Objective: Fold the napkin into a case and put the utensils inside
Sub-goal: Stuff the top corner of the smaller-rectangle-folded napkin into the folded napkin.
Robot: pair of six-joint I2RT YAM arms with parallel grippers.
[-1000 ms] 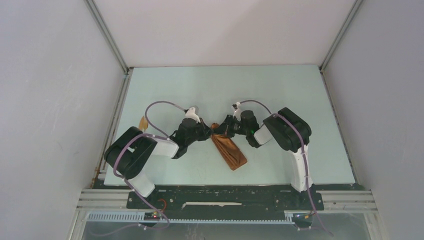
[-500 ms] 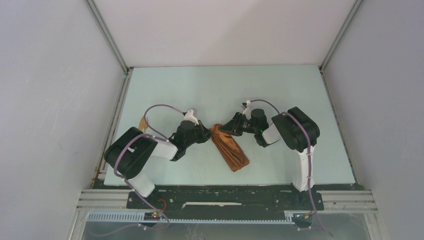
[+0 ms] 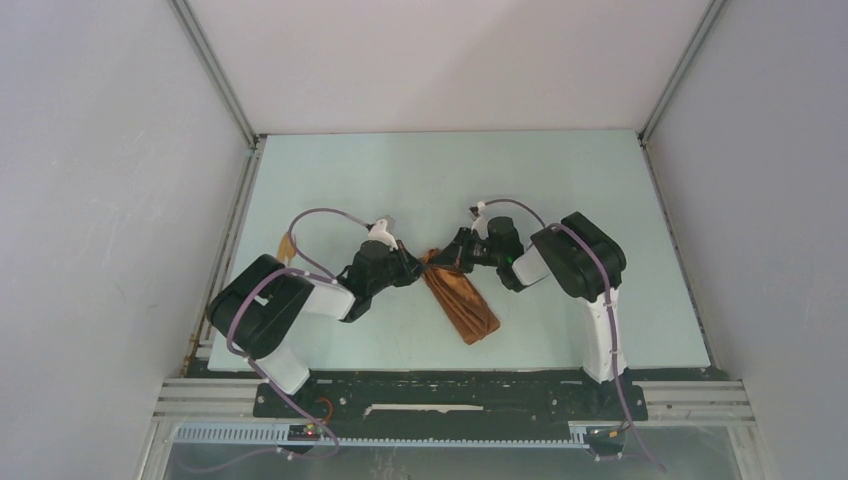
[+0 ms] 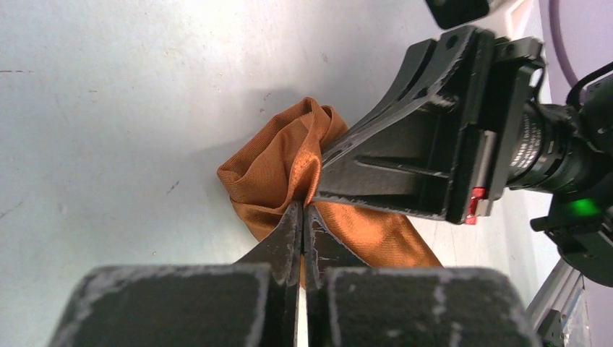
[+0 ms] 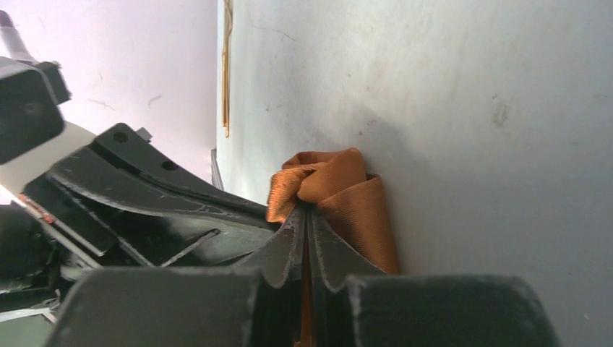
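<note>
The rust-orange napkin point(image 3: 468, 305) lies folded into a narrow oblong case, running from the table's middle toward the near edge. Its far end is bunched up point(image 4: 275, 163). My left gripper point(image 3: 415, 268) comes in from the left and is shut on that bunched end point(image 4: 303, 206). My right gripper point(image 3: 455, 260) meets it from the right, shut on the same end of cloth point(image 5: 305, 210), a strip of orange showing between its fingers. The two grippers almost touch. Light-brown wooden utensils point(image 3: 288, 244) lie at the table's left edge, also seen as a thin stick point(image 5: 226, 79).
The pale green table point(image 3: 560, 180) is walled by white panels on three sides, with metal rails along its left and right edges. Both arm bases and a black bar point(image 3: 440, 395) sit at the near edge.
Half a second ago the right gripper was shut and slightly further to the right. It has since moved slightly back left, staying shut. The left gripper kept its grip.
</note>
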